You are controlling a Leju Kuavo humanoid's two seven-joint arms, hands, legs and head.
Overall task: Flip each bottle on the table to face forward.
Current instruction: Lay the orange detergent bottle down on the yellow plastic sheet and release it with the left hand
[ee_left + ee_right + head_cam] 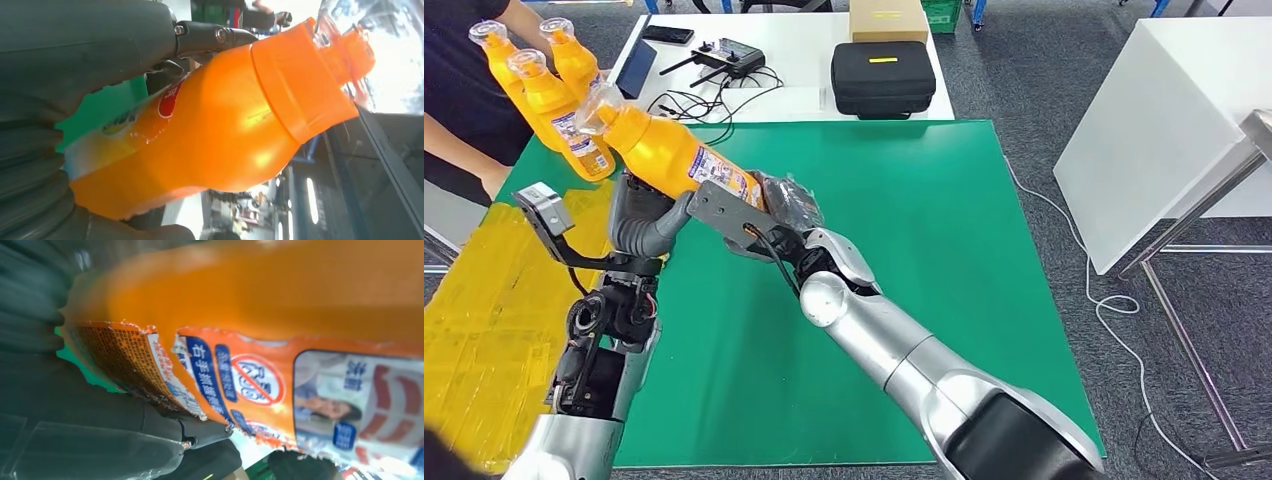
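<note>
Mid-flip step: the left hand and right hand both grip the orange bottle, held tilted above the green mat at upper left of frame; next, rotate label forward and set upright.

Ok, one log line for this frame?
step: mid-flip | bottle: tilted, lifted | left robot hand: holding | right robot hand: holding base
</note>
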